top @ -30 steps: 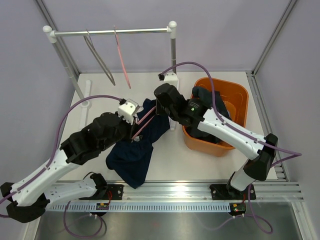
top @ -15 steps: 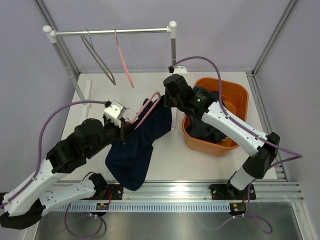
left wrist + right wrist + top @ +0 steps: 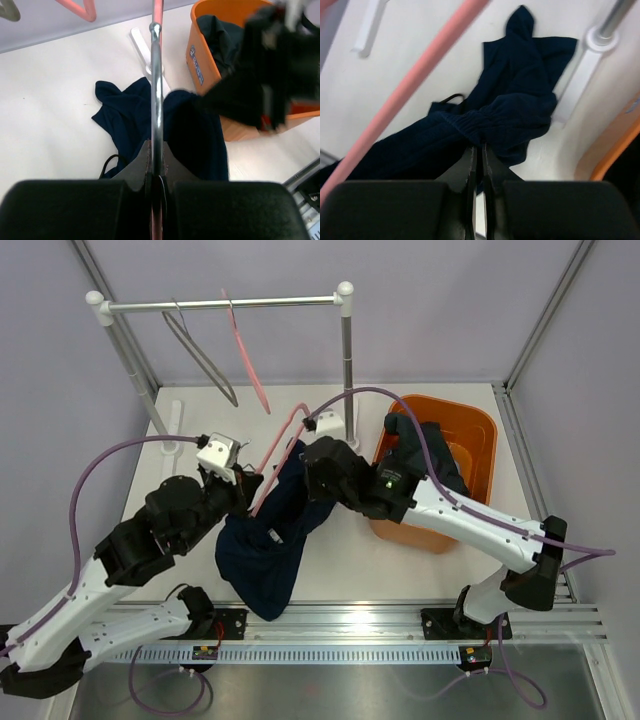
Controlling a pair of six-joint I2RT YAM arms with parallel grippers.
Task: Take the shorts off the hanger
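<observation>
Left gripper point(image 3: 156, 172), jaws closed on the pink hanger point(image 3: 415, 75), holds it raised as an anchor. Right gripper point(image 3: 479, 152), pinched shut on the waistband of the dark navy shorts point(image 3: 262, 550), appears placed to draw them off. The shorts trail onto the table point(image 3: 190, 430) between the arms.

Nothing legible anywhere. The orange bin point(image 3: 214, 80) has blue print point(image 3: 197, 65) on its side wall, too blurred to read. The rail point(image 3: 340, 652) by the arm bases carries small stickers point(image 3: 207, 650), too tiny to make out.
</observation>
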